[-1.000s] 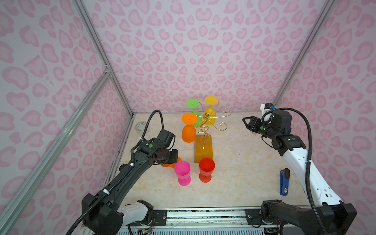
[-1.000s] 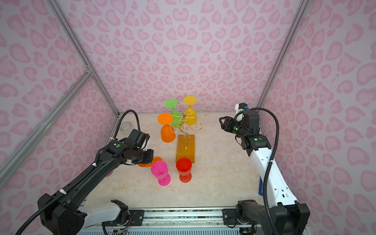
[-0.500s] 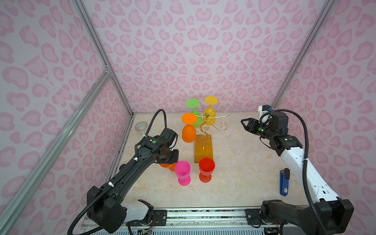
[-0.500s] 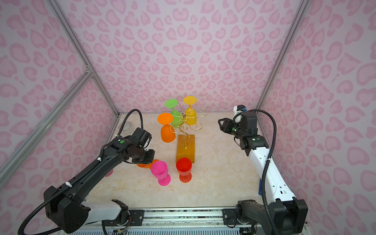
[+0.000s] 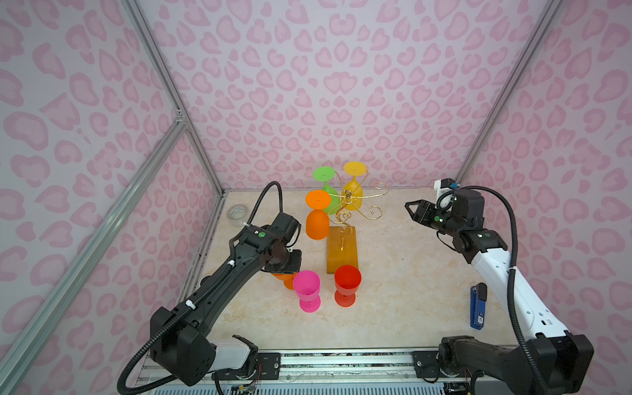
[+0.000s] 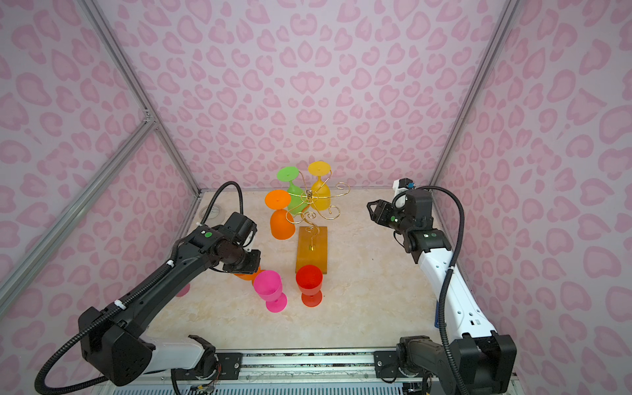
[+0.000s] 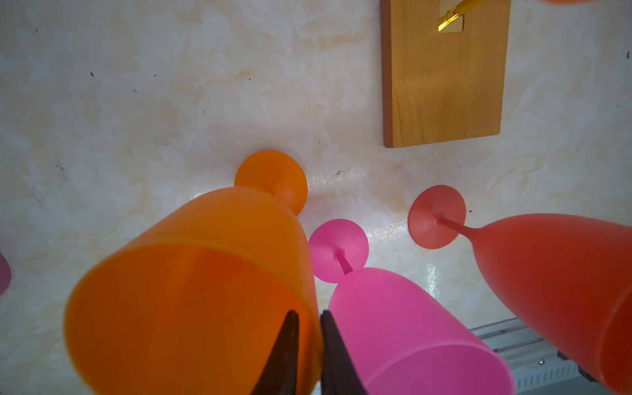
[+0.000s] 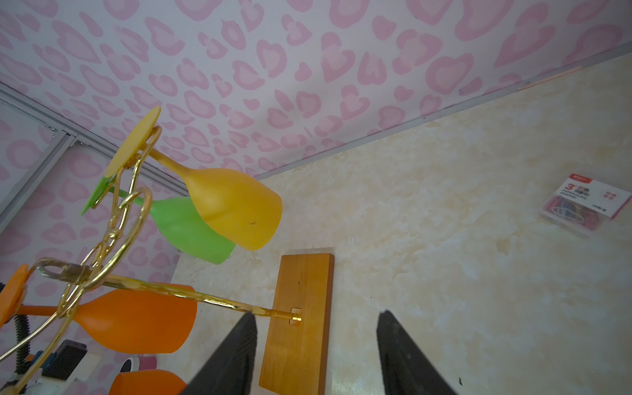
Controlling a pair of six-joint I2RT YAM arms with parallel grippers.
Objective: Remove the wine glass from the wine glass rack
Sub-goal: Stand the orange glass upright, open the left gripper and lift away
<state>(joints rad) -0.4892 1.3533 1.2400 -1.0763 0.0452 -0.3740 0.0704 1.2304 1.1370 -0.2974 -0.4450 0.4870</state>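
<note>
The wine glass rack [image 5: 357, 201] is gold wire on a wooden base [image 5: 342, 249]. Three wine glasses hang upside down from it: orange [image 5: 317, 224], green [image 5: 324, 175] and yellow [image 5: 354, 191]. Standing on the table in front are a pink glass [image 5: 307, 289], a red glass [image 5: 347, 284] and a second orange glass [image 7: 191, 294]. My left gripper [image 7: 308, 313] straddles that orange glass's rim, one finger inside and one outside, slightly parted. My right gripper [image 5: 410, 208] hovers open to the right of the rack, facing it, with nothing between its fingers [image 8: 239, 345].
A tape roll [image 5: 237, 213] lies at the back left corner. A blue object [image 5: 478, 307] lies beside the right arm. A box of paper clips [image 8: 584, 201] lies on the table to the right of the rack. Patterned walls close in three sides.
My left fingers have parted a little around the orange glass's rim, and the left arm has shifted slightly. The right gripper has sunk a little.
</note>
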